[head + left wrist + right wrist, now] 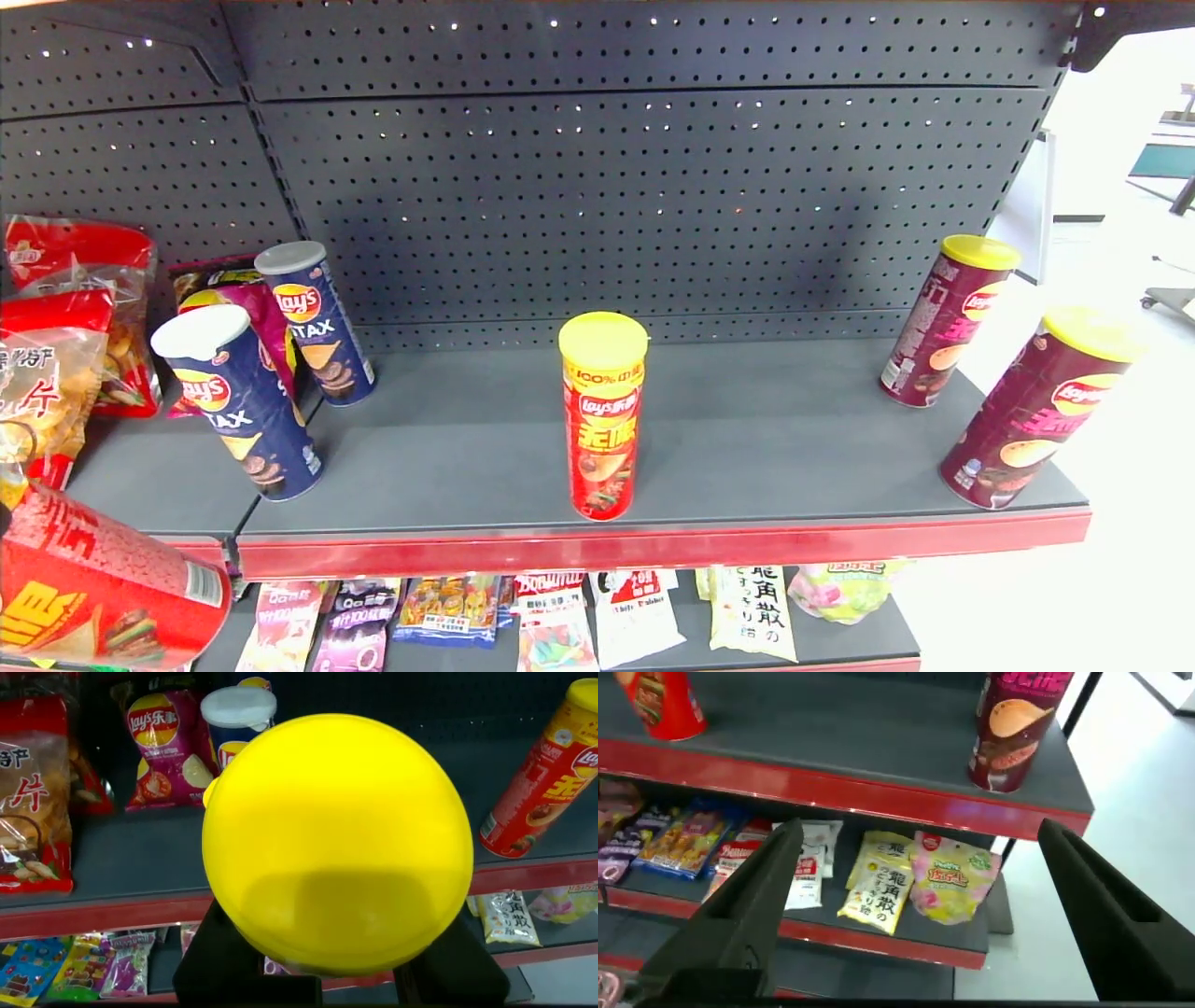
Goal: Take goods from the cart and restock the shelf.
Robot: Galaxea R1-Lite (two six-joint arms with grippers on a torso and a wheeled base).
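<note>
**Left pincer holds a red can at the shelf front; right pincer wide, empty**

Held can (93, 588): red tube, tilted, low at the near left, in front of the red front lip of the shelf (747, 439). In the head view the picture edge cuts off its left end. In the left wrist view its yellow lid (336, 840) faces the camera and hides the whole tube body.

Left pincer (338, 975): closed about the held can. Two dark fingers (234, 966) show on either side below the lid. The contact itself is hidden by the lid.

Right pincer (924, 924): spread wide, nothing between the fingers. It sits low at the right, facing the lower shelf (840, 644).

On the shelf:
- Middle can (603, 415): red, yellow lid, upright, centre, near the front edge.
- Two maroon cans at the right end, yellow lids: one far (948, 322), one near (1036, 411) by the front right corner. Both look tilted; I cannot tell whether that is the lens.
- Two blue cans at the left, pale lids: one near (238, 401), one far (317, 322).
- Purple chip bag (266, 317): between and behind the blue cans, largely hidden.
- Snack bags (56, 373): far left, cut off by the picture edge.

Packets (747, 611) lie on the lower shelf, their tops hidden under the red lip.
</note>
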